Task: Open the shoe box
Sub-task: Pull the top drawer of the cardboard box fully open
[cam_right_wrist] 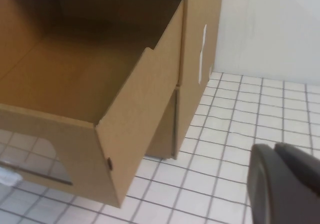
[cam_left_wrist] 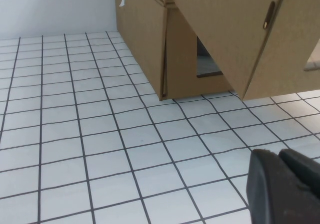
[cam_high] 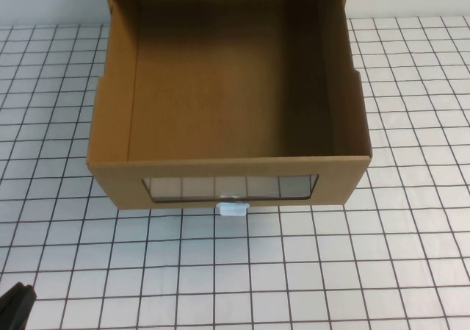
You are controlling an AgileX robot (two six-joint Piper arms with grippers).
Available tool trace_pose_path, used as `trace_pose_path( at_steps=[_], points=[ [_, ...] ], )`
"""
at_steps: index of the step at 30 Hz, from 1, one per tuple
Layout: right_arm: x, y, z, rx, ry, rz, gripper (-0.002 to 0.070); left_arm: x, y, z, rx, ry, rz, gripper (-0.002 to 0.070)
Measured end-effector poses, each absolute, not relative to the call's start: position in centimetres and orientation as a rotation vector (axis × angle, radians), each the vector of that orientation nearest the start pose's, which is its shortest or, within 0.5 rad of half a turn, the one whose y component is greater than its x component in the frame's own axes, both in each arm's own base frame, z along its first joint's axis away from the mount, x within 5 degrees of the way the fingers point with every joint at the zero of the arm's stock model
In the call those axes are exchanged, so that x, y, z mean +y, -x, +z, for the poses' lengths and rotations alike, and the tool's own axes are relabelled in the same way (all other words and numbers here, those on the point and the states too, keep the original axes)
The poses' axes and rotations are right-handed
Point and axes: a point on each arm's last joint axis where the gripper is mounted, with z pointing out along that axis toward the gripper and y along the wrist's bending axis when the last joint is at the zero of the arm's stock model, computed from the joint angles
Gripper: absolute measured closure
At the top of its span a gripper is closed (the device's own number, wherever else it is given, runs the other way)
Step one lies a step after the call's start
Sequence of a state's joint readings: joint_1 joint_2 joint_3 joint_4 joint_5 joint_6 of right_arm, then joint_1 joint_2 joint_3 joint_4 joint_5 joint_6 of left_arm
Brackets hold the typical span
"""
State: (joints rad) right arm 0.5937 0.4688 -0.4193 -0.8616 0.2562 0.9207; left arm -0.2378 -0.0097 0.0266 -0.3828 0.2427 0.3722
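Note:
The brown cardboard shoe box [cam_high: 228, 170] stands at the back middle of the table, its drawer pulled out towards me and empty inside. The drawer front has a clear window [cam_high: 231, 187] and a small white pull tab [cam_high: 232, 209] below it. The drawer [cam_right_wrist: 140, 114] sticks out of the outer sleeve [cam_right_wrist: 200, 34] in the right wrist view. My left gripper [cam_high: 16, 304] is at the near left corner, shut and holding nothing, well clear of the box [cam_left_wrist: 145, 34]. My right gripper [cam_right_wrist: 275, 146] hangs off the box's right side, shut and empty; the high view does not show it.
The table [cam_high: 294, 271] is white with a dark grid. A pale wall [cam_right_wrist: 270, 24] rises behind the box. Bare table lies in front of the drawer and on both sides of it.

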Motion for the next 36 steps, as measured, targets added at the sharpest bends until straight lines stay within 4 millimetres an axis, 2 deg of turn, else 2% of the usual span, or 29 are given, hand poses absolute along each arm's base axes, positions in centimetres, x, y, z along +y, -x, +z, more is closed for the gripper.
trace_pose_path(
  at_steps=[5,9,12,16,22,26,36],
  points=[
    [3.6,-9.8,29.9,1.729,0.288,0.214,0.0689,-2.1,-5.2,18.4,1.711,-0.271,-0.253,0.0677],
    [2.3,-9.8,28.3,1.774,0.185,0.127,0.0689,-2.1,-5.2,18.4,1.709,-0.271,-0.253,0.0677],
    [1.1,-9.5,26.7,1.757,0.097,0.068,0.0690,-2.1,-5.2,18.4,1.710,-0.271,-0.253,0.0677],
    [-0.1,-8.2,23.7,1.706,-0.025,0.028,0.0689,-2.1,-5.2,18.4,1.710,-0.271,-0.253,0.0677],
    [-0.2,-6.3,20.3,1.606,-0.051,0.043,0.0689,-2.1,-5.2,18.4,1.710,-0.271,-0.253,0.0677],
    [-0.2,-5.7,20.1,1.547,-0.067,0.060,0.0690,-2.1,-5.2,18.4,1.711,-0.272,-0.254,0.0677],
    [-0.2,-5.7,20.0,1.555,-0.055,0.066,0.0690,-2.1,-5.2,18.4,1.711,-0.272,-0.254,0.0677]
  ],
)
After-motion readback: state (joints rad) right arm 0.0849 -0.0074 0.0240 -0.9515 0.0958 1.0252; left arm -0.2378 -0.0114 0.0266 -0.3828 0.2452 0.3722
